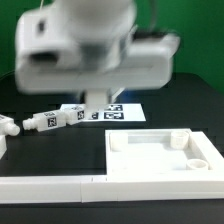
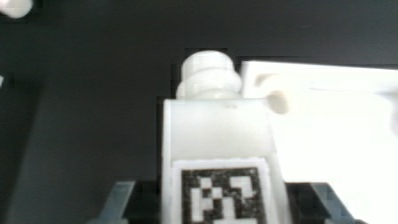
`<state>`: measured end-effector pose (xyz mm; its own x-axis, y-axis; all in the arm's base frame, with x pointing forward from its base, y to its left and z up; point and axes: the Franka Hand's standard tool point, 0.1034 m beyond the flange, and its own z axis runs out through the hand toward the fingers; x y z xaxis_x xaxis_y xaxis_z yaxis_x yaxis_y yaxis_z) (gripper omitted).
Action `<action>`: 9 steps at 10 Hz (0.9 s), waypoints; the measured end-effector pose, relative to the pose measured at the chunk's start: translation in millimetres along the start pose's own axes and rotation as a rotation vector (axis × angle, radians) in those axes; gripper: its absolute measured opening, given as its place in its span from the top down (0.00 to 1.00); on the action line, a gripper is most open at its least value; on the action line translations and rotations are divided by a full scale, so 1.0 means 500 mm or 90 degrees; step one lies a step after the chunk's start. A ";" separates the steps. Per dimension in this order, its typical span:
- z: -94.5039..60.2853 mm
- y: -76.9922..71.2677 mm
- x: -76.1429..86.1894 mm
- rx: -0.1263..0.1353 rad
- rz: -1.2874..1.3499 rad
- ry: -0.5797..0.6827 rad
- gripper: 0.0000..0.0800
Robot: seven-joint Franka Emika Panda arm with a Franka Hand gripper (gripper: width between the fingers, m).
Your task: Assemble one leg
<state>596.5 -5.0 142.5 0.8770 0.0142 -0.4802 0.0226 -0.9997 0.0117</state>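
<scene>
Claw: the claw (image 2: pixel 217 205) is clamped onto the leg (image 2: pixel 217 130), with one dark finger (image 2: pixel 125 200) on each flank of the leg's body.
Leg position: held off the table (image 1: pixel 190 110), tag face toward the wrist camera. In the exterior view it shows below the arm's housing.
Leg end: the narrow rounded stud (image 2: pixel 210 72) points away from the claw and sits just beside a corner of the panel (image 2: pixel 329 90). Whether the two touch cannot be told.
Handling estimate: hard moulded plastic, so likely stiff, light and not fragile. The smooth surface may slip or twist under a weak pinch.
Grip zone: the broad flat sides of the body, near the tag. Avoid the stud, which is judged to be the mating end and must stay free.
Panel: lies flat near the table's front edge, toward the corner on the exterior view's right.
Loose legs: several loose legs (image 1: pixel 60 116) lie on their sides toward the table's edge on the exterior view's left, well apart from the panel.
Marker board: the marker board (image 1: pixel 115 112) lies flat mid-table, beyond the panel.
</scene>
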 end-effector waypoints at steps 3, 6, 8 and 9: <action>0.034 -0.008 0.028 0.006 -0.001 0.151 0.65; 0.027 -0.014 0.039 0.003 0.006 0.259 0.65; 0.027 -0.117 0.042 0.026 0.027 0.384 0.65; 0.018 -0.167 0.044 0.041 0.035 0.425 0.65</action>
<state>609.8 78.3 123.1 0.9852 -0.0469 0.1647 -0.0405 -0.9983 -0.0419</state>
